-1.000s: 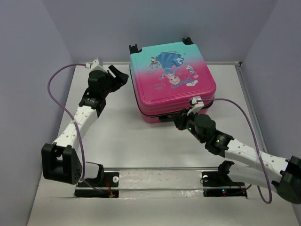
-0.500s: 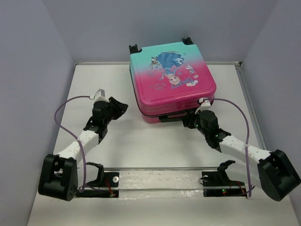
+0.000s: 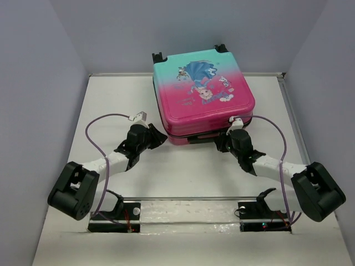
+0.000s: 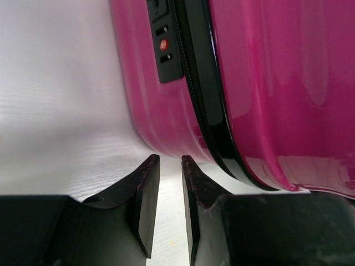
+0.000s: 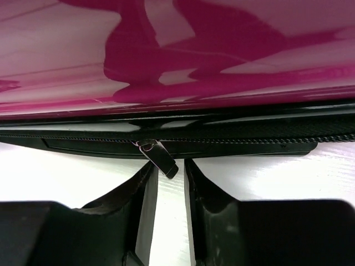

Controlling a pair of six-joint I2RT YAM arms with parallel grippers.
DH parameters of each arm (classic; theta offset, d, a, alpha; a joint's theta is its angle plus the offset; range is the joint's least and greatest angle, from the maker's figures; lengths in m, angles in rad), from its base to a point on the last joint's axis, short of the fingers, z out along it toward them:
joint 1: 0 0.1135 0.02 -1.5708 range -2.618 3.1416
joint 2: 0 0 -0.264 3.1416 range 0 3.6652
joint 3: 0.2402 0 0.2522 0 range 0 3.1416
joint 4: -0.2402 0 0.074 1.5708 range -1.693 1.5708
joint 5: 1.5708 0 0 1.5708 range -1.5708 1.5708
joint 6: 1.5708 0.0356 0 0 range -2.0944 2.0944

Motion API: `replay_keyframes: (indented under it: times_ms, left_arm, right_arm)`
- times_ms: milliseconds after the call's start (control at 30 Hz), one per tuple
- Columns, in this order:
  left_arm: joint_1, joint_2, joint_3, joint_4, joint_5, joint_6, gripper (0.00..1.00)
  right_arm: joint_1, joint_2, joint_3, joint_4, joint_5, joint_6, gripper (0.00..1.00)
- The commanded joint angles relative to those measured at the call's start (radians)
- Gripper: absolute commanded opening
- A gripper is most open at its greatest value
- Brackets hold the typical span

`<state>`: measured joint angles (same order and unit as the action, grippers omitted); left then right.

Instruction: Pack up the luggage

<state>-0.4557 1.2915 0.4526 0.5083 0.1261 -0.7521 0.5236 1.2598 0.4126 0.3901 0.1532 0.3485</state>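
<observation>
The left gripper (image 3: 160,137) is hovering low over the white table (image 3: 111,100), just beside the near-left corner of the luggage (image 3: 202,88). Its jaws are standing a sliver apart and holding nothing. Its wrist view is showing the pink shell curving past a black lock panel (image 4: 166,50) and the zipper line (image 4: 201,83).

The suitcase is lying flat and closed at the far middle of the table.

The right gripper (image 3: 224,145) is sitting at the case's near edge with its jaws narrowly parted. The metal zipper pull (image 5: 161,157) is dangling at their mouth, not visibly pinched.

The glossy hard shell is probably offering stiff, slippery faces with no purchase for narrow jaws. The case looks light enough to slide when tugged. The pull tab seems the best hold, with the left arm bracing the corner.
</observation>
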Motion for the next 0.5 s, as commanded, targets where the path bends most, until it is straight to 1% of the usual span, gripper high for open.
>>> replay_keyframes:
  times_ms: [0,67,100,167,233,267,300,400,433,467]
  left_arm:
    - [-0.043,0.011,0.055,0.075,-0.043,0.036,0.33]
    - [-0.057,0.011,0.06,0.073,-0.054,0.037,0.33]
    - [-0.058,0.009,0.063,0.073,-0.06,0.037,0.33]
    - [-0.067,0.011,0.067,0.073,-0.063,0.036,0.33]
    - [-0.075,0.006,0.072,0.073,-0.068,0.037,0.33]
    - [-0.083,0.002,0.072,0.072,-0.072,0.039,0.33]
    - [-0.086,-0.003,0.074,0.073,-0.078,0.039,0.33]
    - [-0.087,-0.004,0.078,0.07,-0.08,0.04,0.33]
    - [-0.089,-0.004,0.078,0.068,-0.08,0.04,0.33]
    - [-0.089,-0.004,0.08,0.067,-0.08,0.039,0.33]
  right_arm:
    - [-0.008,-0.002,0.066,0.167,0.049,-0.046,0.27]
    - [-0.008,-0.01,0.071,0.165,0.037,-0.059,0.21]
    - [-0.008,-0.02,0.072,0.162,0.039,-0.063,0.15]
    - [-0.008,-0.037,0.075,0.132,0.031,-0.066,0.09]
    - [-0.008,-0.074,0.071,0.113,0.028,-0.062,0.07]
    - [-0.008,-0.086,0.068,0.084,0.04,-0.054,0.09]
    - [-0.008,-0.103,0.065,0.078,0.045,-0.054,0.16]
    - [-0.008,-0.106,0.071,0.026,0.06,-0.055,0.33]
    - [-0.008,-0.1,0.08,0.014,0.065,-0.055,0.4]
    - [-0.008,-0.1,0.078,0.006,0.068,-0.051,0.44]
